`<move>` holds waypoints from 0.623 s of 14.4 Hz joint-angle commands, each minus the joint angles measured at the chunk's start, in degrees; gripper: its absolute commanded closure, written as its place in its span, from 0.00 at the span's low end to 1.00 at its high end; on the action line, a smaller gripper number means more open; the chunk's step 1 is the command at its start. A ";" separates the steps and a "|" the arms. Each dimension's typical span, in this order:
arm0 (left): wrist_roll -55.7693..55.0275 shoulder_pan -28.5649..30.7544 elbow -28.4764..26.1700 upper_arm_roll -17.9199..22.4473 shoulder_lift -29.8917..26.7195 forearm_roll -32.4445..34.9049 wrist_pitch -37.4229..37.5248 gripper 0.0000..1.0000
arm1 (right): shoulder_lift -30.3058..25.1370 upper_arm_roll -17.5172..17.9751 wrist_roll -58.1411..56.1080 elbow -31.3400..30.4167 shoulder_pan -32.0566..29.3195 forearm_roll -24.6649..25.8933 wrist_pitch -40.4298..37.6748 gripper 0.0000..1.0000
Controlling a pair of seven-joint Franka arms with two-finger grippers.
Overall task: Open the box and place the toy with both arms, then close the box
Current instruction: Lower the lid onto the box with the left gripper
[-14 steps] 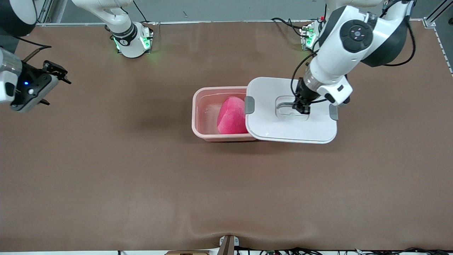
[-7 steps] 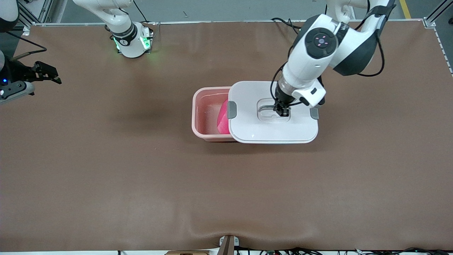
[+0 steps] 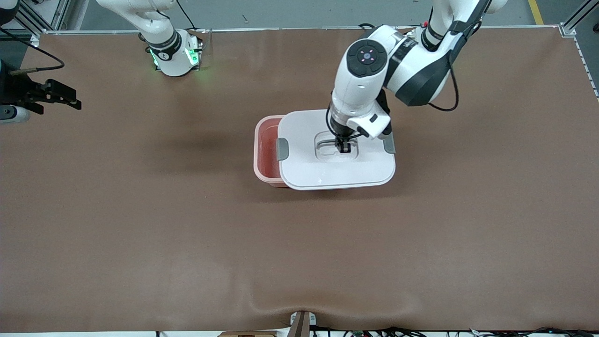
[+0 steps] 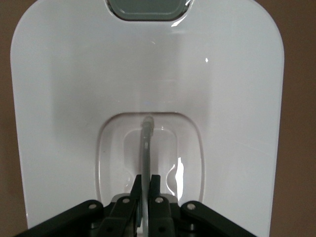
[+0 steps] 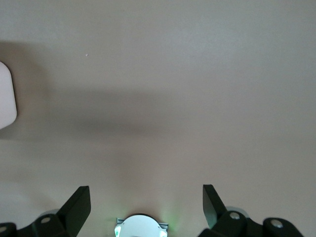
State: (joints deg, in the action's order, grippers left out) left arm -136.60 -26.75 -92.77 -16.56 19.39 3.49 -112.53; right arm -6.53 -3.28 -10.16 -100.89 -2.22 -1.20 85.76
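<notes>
The left gripper (image 3: 344, 149), clamped on the lid's grey handle (image 4: 145, 148), has carried the lid (image 3: 337, 173) across the box (image 3: 262, 145) until only a strip remains uncovered, the toy now hidden inside; seating remains, while the right gripper (image 5: 145, 200) waits spread wide at the right arm's end.

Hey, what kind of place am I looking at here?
Probably a robotics lab bench: two white arms bolted along a brown mat-covered table, cables at its edges, the left gripper holding a white lid over a pink tub.

Lid (image 3: 327, 164) white, grey clips (image 3: 282, 149) — tub (image 3: 263, 150) translucent pink — table (image 3: 187, 234) plain brown.
</notes>
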 commanded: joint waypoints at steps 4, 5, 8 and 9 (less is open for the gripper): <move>-2.26 -3.83 2.86 0.21 3.63 1.70 -0.22 1.00 | -0.59 0.64 9.24 0.52 -1.21 -1.89 2.83 0.00; -3.14 -3.93 2.86 0.12 3.63 1.70 -1.10 1.00 | -0.68 0.82 13.11 0.60 -0.95 -1.44 2.83 0.00; -4.38 -5.15 2.68 0.21 4.77 1.78 -1.99 1.00 | -0.42 0.91 13.16 1.48 -0.94 0.32 2.31 0.00; -4.55 -5.68 2.77 0.21 5.21 2.04 -2.07 1.00 | 0.02 0.82 12.45 1.57 -1.12 0.32 2.39 0.00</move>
State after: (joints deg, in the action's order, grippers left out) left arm -139.57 -30.86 -91.52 -16.56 23.07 3.82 -114.34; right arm -6.53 -3.10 1.78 -99.97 -2.34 -1.75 88.66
